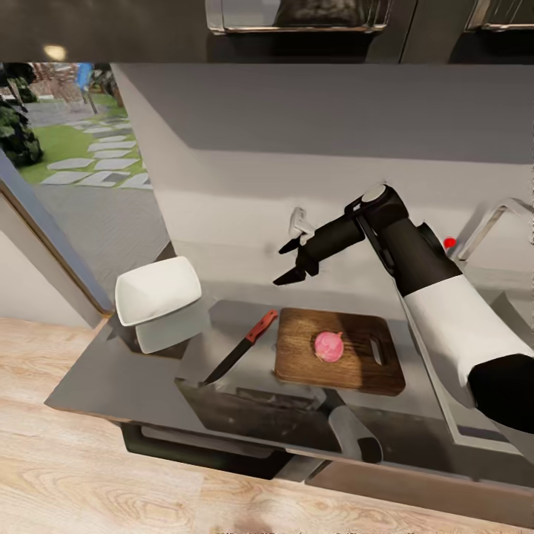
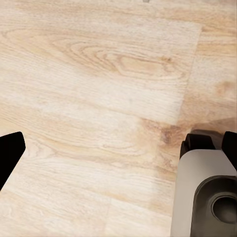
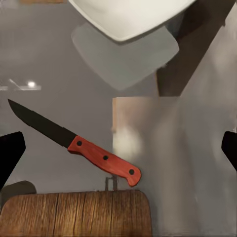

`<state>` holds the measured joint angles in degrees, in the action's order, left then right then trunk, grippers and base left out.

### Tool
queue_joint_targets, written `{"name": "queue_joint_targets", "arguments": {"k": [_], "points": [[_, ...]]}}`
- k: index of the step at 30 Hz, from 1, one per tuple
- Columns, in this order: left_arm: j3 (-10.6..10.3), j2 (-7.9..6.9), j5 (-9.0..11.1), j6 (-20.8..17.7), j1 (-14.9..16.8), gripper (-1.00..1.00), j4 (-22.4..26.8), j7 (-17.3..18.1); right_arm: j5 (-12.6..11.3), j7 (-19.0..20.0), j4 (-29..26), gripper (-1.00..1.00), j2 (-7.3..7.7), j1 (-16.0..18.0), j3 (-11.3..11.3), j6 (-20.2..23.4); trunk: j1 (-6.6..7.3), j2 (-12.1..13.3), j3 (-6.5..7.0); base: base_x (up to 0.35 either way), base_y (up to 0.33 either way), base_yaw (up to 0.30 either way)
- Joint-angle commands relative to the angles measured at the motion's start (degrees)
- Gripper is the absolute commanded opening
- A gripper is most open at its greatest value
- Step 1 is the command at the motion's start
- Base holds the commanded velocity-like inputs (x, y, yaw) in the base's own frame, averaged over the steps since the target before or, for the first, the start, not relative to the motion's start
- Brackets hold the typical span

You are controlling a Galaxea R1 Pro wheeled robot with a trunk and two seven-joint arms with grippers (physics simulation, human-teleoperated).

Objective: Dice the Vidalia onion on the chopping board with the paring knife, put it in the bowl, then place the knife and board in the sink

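Onion (image 1: 328, 346) sits on the chopping board (image 1: 297, 356), roughly board centre, whole and uncut. Pinkish-red skin, round, paler patch on top. Already out of the sink, so the fetch step looks done; dicing not begun.

Board: brown wood, rounded corners, slot handle at its 3 o'clock end. It lies flat on the countertop (image 1: 111, 378), set back from the front edge.

Paring knife (image 1: 241, 347) lies on the counter just off the board's 9 o'clock side, red-orange handle up toward the board's far corner, dark blade running down toward 7 o'clock. In the right wrist view the handle butt (image 3: 129, 174) rests at or just over the board's edge; I cannot tell whether it touches. Three dark rivets show on the handle.

Bowl (image 1: 157, 291), white and square-rimmed, stands at about 10 o'clock from the board, well apart from the knife, tilted in the render with its reflection beneath.

Right gripper (image 1: 291, 261) hovers above the counter beyond the knife, fingers spread wide, empty. Left gripper (image 2: 118, 153) hangs low facing the wooden floor, tips apart, nothing between them.

Risks, as I judge them:
- Knife lies flat on slick steel; a shallow pinch could skid it or push it toward the counter's front edge.
- Grabbing the blade instead of the handle would leave no cutting grip.
- Round onion is unrestrained; a bumped board could set it rolling off.
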<state>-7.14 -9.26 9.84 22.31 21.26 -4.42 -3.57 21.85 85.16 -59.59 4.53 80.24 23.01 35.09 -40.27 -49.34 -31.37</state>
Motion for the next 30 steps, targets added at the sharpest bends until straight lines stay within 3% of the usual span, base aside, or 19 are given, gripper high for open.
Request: {"name": "queue_joint_targets", "arguments": {"k": [1,6,11,16,23,30], "points": [[-0.50,0.03,0.44,0.35,0.10,1.00,-0.23,-0.04,0.24,0.28,0.08,1.00,0.04,0.06,0.08,0.58,0.00,-0.05,-0.14,0.000,0.000,-0.077],[-0.50,0.03,0.44,0.34,0.10,1.00,-0.23,-0.04,0.28,0.10,0.58,1.00,-0.01,0.02,0.32,0.48,0.00,-0.05,-0.58,0.000,0.000,-0.078],[-0.50,0.19,0.44,0.33,0.10,1.00,-0.23,-0.04,0.30,-0.15,0.69,1.00,-0.06,0.01,4.64,0.39,0.00,-0.05,-1.02,0.000,0.000,-0.077],[-0.50,0.49,0.44,0.35,0.10,1.00,-0.23,-0.04,0.30,-0.24,0.70,1.00,-0.27,0.01,6.86,-0.41,0.00,-0.05,-1.45,0.000,0.000,-0.028],[-0.50,0.77,0.44,0.37,0.10,1.00,-0.23,-0.04,0.24,-0.27,0.71,1.00,-1.52,0.01,7.30,-1.41,0.00,-0.05,-1.84,0.000,0.000,-0.002],[-0.50,0.99,0.44,0.37,0.10,1.00,-0.23,0.05,0.29,-0.47,0.72,1.00,-3.99,0.01,7.40,-2.75,0.00,-0.05,-1.87,0.000,0.000,0.000]]}}
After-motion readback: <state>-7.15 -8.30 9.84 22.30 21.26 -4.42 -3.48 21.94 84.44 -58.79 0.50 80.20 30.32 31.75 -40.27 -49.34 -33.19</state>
